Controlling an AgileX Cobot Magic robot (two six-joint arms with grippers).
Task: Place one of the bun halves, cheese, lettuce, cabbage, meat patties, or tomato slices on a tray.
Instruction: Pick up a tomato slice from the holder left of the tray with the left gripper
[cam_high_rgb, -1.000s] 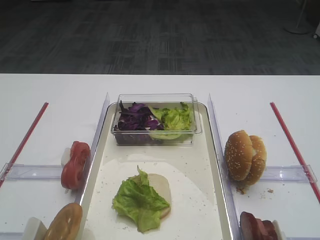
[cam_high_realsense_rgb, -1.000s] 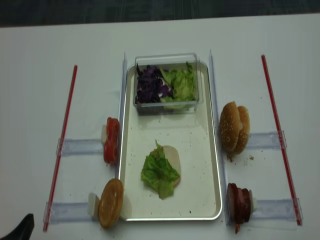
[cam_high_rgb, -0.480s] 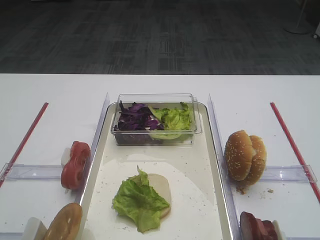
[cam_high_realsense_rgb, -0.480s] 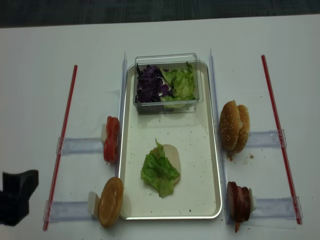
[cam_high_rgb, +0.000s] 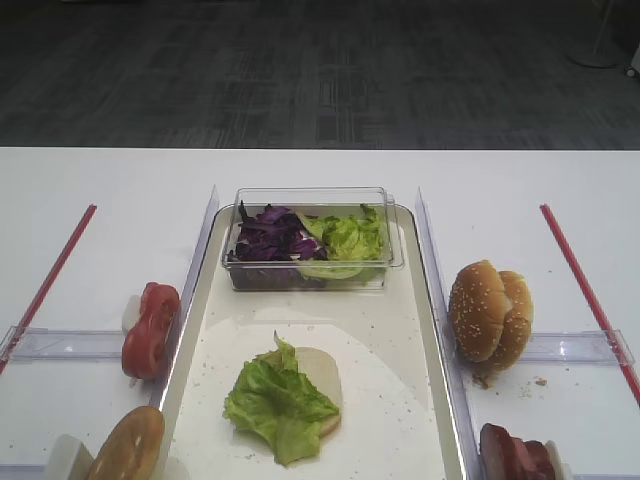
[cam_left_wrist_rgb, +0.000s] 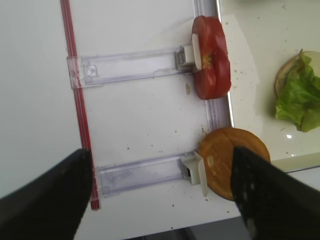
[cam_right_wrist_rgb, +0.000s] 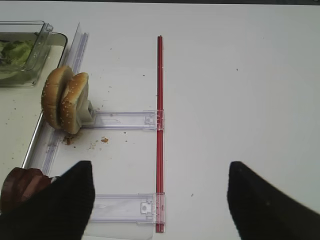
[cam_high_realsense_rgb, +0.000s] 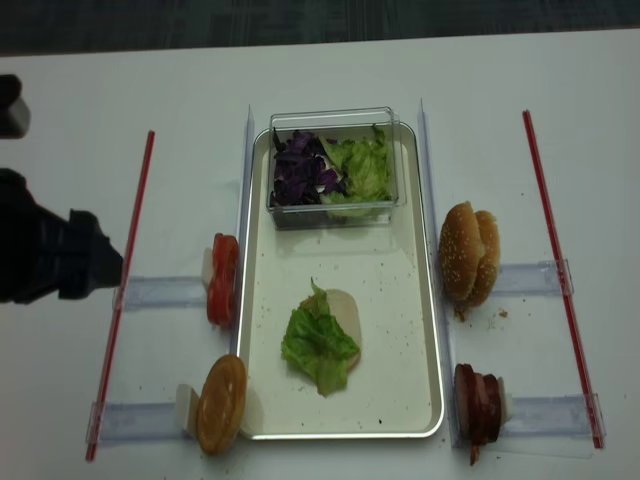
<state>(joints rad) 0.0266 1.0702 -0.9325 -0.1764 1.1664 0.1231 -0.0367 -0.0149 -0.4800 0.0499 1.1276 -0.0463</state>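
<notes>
The cream tray (cam_high_rgb: 430, 330) (cam_high_realsense_rgb: 430, 300) holds a pale bun half (cam_high_rgb: 325, 370) with a green lettuce leaf (cam_high_rgb: 278, 400) (cam_high_realsense_rgb: 318, 345) (cam_left_wrist_rgb: 300, 97) on it. Left of the tray, tomato slices (cam_high_rgb: 150, 328) (cam_high_realsense_rgb: 222, 280) (cam_left_wrist_rgb: 211, 65) stand on edge. A round orange-brown slice (cam_high_realsense_rgb: 221, 403) (cam_left_wrist_rgb: 232, 162) stands nearer the front. To the right are sesame bun halves (cam_high_rgb: 488, 312) (cam_right_wrist_rgb: 65, 100) and dark meat patties (cam_high_realsense_rgb: 478, 405) (cam_right_wrist_rgb: 20, 185). My left gripper (cam_left_wrist_rgb: 160, 195) hangs open, empty, beside the left red strip. The right gripper (cam_right_wrist_rgb: 160, 200) is open and empty.
A clear box (cam_high_rgb: 310, 280) at the tray's far end holds purple cabbage (cam_high_rgb: 265, 235) and more lettuce (cam_high_rgb: 350, 235). Red strips (cam_high_realsense_rgb: 125, 280) (cam_right_wrist_rgb: 160, 125) and clear rails (cam_left_wrist_rgb: 130, 70) lie on both sides. The dark left arm (cam_high_realsense_rgb: 50, 260) reaches in from the left. The table's front edge (cam_left_wrist_rgb: 150, 231) is close.
The left arm has come in from the front left corner and moved toward the far side, now beside the left red strip level with the tomato slices. Nothing on the table has moved.
</notes>
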